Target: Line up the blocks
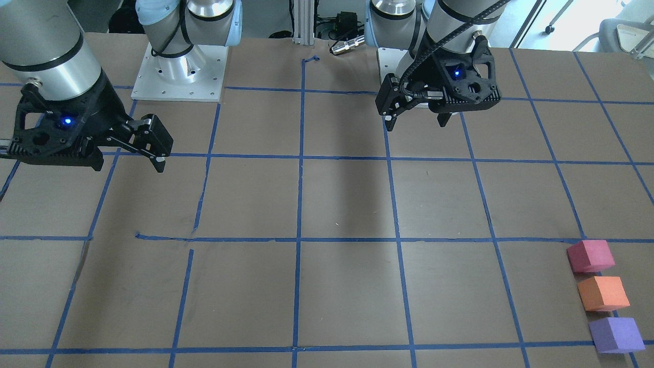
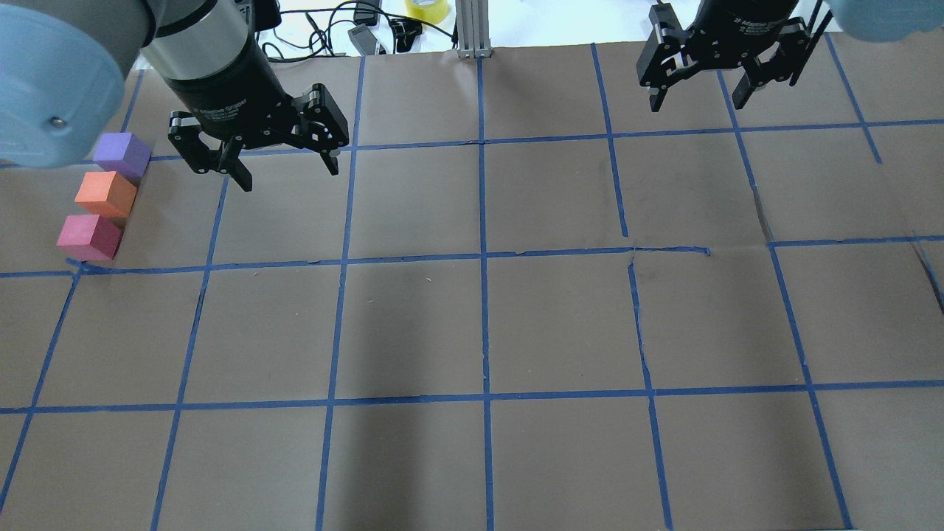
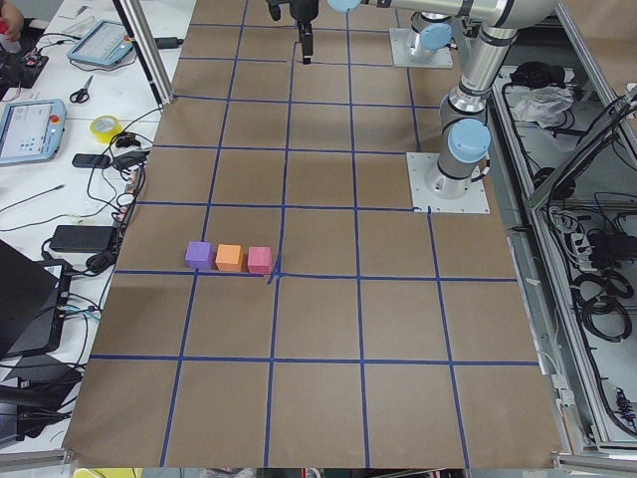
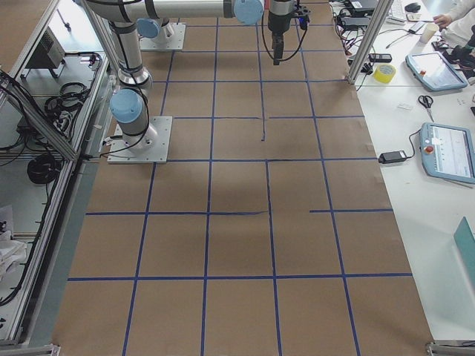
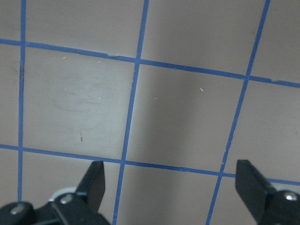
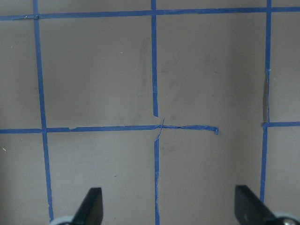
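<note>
**Front-facing.** The brown paper-covered worktop (image 1: 347, 204) was gridded with blue tape lines (image 1: 300, 194). My left fingers (image 1: 391, 110) hung above its robot-side half, spread wide, with nothing between them. My right fingers (image 1: 153, 140) hung above the opposite end, also wide apart and holding nothing. Three small matte foam cubes sat in a row at the worktop's left end, on the operators' side. The pinkish-red cube (image 1: 590, 255) was nearest my base, the orange cube (image 1: 603, 293) was in the middle, and the purple cube (image 1: 615, 335) was farthest out. Neighbours sat just beside each other. I could not tell whether they touched.

**Overhead.** The row ran along the left edge, well apart from the right fingers. The left fingers were near it but to one side, clear of all three cubes. Both pairs were fully spread.

**Left end.** The three cubes lined up straight beside a tape line. The pinkish-red cube sat at a tape crossing.

**Right end.** The right fingers showed small at the top of the picture. Their spread was not readable there.

**Left wrist.** Both fingertips sat at the bottom corners, far apart, with only bare paper and tape between them.

**Right wrist.** The wide gap was the same, and below it lay only paper and a torn, wrinkled stretch of tape.
</note>
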{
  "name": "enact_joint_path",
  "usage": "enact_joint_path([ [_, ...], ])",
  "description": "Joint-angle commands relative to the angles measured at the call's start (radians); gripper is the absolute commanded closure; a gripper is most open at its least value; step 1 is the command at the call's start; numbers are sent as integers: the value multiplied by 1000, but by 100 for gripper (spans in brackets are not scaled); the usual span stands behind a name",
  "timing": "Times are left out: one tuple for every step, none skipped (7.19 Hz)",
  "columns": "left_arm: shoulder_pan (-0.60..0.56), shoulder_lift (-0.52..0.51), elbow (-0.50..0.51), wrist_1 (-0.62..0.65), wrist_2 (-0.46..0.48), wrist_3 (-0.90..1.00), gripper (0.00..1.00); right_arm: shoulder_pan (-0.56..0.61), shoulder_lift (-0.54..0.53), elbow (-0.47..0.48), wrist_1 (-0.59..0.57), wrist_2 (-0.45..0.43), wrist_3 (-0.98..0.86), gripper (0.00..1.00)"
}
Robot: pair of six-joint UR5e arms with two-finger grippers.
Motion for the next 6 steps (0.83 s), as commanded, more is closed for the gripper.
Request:
enact_joint_path([
  [6,5,5,5,7,22,0,1,0,0,1,0,0,0],
  [7,1,10,5,5,37,0,1,0,0,1,0,0,0],
  [7,-3,10,15,8,124,0,1,0,2,3,0,0,0],
  [7,-3,8,14,7,141,0,2,0,6,1,0,0,0],
  [6,-4,10,15,2,123,0,2,-2,9,1,0,0,0],
  [7,-1,7,15,-5,124,0,2,-2,9,1,0,0,0],
])
